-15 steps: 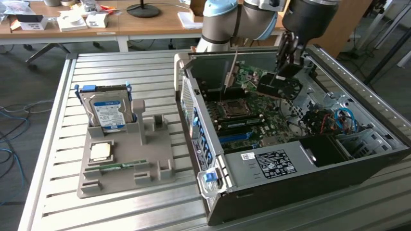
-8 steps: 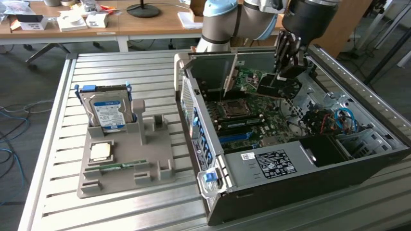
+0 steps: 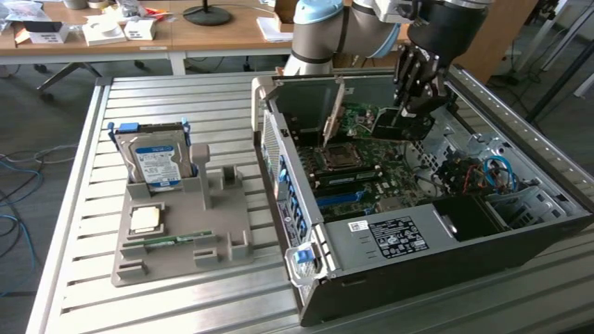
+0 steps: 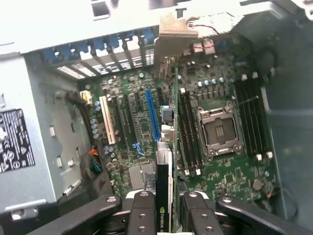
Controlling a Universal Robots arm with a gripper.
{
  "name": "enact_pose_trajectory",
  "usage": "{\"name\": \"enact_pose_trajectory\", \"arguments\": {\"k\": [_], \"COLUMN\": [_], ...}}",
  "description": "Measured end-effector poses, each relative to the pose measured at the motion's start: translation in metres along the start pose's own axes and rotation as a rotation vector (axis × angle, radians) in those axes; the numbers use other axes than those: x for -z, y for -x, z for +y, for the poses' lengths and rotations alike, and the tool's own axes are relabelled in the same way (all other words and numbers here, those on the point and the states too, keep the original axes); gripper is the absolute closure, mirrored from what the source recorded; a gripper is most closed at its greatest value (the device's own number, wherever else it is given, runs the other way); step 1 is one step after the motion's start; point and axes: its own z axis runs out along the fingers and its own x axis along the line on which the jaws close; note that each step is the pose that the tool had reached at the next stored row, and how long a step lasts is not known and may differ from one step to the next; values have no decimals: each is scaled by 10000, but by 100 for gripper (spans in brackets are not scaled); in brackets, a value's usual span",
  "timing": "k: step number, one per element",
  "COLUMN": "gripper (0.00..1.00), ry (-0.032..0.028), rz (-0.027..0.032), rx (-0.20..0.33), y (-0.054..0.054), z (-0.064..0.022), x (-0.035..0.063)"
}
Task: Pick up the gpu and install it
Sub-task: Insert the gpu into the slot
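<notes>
The gpu (image 3: 388, 124) is inside the open computer case (image 3: 519, 229), held above the green motherboard (image 3: 357, 170). Its long silvery end bracket (image 3: 333, 115) points toward the case's rear wall. My gripper (image 3: 411, 104) reaches down from above and is shut on the card's black body. In the wrist view the gpu (image 4: 164, 191) runs edge-on between my black fingers (image 4: 142, 210), and its bracket (image 4: 177, 30) lies near the rear slot openings. The card's edge hangs just beside the blue expansion slot (image 4: 152, 115). I cannot tell whether it touches a slot.
A CPU socket (image 4: 220, 129) and memory slots (image 4: 188, 132) lie beside the card. The power supply (image 3: 399, 236) fills the case's near end. On the slatted table, a grey holder (image 3: 186, 236) carries a hard drive (image 3: 158, 160), a chip (image 3: 147, 219) and a memory stick (image 3: 172, 240).
</notes>
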Motion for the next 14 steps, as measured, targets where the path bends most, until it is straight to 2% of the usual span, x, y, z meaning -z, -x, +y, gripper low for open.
{"name": "enact_pose_trajectory", "arguments": {"k": [4,9,14], "gripper": [74,74,74], "ry": [11,13,-90], "rz": [28,33,20], "rx": [661,797,1063], "y": [0,0,0], "z": [0,0,0], "x": [-1,-2,-6]}}
